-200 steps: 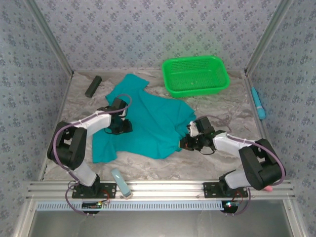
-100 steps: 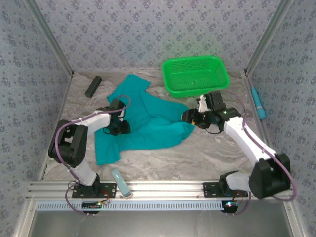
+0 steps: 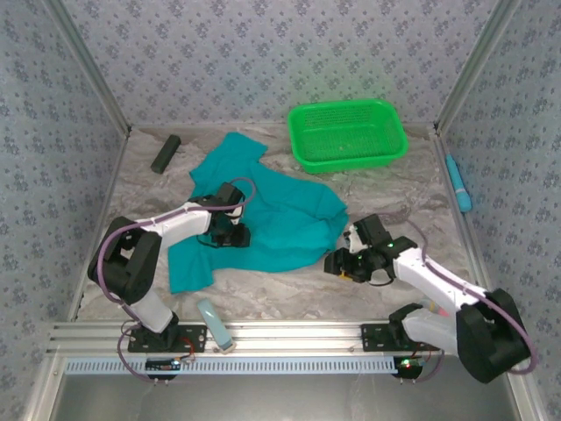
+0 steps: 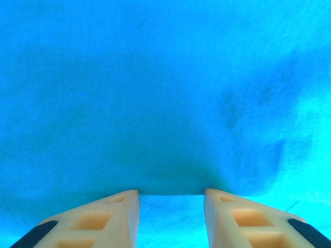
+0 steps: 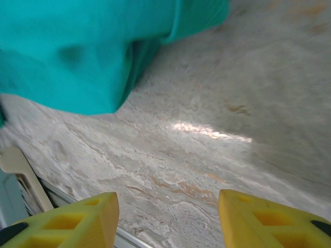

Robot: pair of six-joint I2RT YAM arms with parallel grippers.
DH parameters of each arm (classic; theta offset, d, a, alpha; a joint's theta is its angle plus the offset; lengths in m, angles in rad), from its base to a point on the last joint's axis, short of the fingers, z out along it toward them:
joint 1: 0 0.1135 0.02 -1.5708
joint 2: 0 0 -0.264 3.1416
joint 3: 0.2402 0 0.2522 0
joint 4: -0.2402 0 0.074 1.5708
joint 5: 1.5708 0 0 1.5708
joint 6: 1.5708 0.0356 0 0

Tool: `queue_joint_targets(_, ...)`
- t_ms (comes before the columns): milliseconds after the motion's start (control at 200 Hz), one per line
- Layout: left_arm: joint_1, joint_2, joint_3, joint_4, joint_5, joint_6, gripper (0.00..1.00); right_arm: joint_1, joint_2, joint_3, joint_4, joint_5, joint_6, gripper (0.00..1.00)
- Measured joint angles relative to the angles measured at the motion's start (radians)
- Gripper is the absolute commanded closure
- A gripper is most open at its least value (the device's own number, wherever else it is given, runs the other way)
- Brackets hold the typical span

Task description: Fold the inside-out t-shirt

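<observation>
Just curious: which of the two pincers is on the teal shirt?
The left pincer, tips buried in the teal cloth t-shirt; the right pincer hangs open above bare marbled table.

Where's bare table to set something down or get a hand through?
Free: table strip between t-shirt hem and front rail; patch between green basket and right arm. Crowded: back left, dark block near the sleeve.

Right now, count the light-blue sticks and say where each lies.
2. One light-blue stick lies by the right wall, right of the green basket; the other stick sits at the near rail beside the left arm's base. The t-shirt may hide more.
</observation>
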Motion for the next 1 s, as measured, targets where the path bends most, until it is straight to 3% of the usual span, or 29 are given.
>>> queue_joint_targets(170, 0.000, 0.015, -0.001, 0.009, 0.013, 0.000, 0.63, 0.099, 0.197, 0.070, 0.159, 0.044, -0.012, 0.45)
queue_joint_targets(430, 0.005, 0.017, -0.027, 0.060, 0.037, -0.008, 0.63, 0.126, 0.295, 0.154, 0.309, 0.192, -0.071, 0.46)
queue_joint_targets(475, 0.006, 0.017, -0.029, 0.067, 0.043, -0.009, 0.63, 0.126, 0.323, 0.160, 0.330, 0.196, -0.085, 0.57)
queue_joint_targets(555, 0.006, 0.016, -0.034, 0.081, 0.047, -0.011, 0.63, 0.126, 0.375, 0.166, 0.367, 0.195, -0.100, 0.86)
queue_joint_targets(690, 0.014, 0.013, -0.045, 0.098, 0.057, -0.012, 0.63, 0.153, 0.410, 0.210, 0.323, 0.196, -0.111, 0.90)
queue_joint_targets(835, 0.034, 0.012, -0.047, 0.100, 0.085, -0.011, 0.62, 0.293, 0.388, 0.359, 0.111, 0.229, -0.078, 0.84)
queue_joint_targets(955, 0.045, 0.012, -0.047, 0.100, 0.098, -0.006, 0.62, 0.432, 0.357, 0.434, -0.027, 0.224, -0.016, 0.58)
queue_joint_targets(999, 0.048, 0.012, -0.047, 0.099, 0.099, -0.005, 0.62, 0.465, 0.357, 0.450, -0.058, 0.216, 0.001, 0.53)
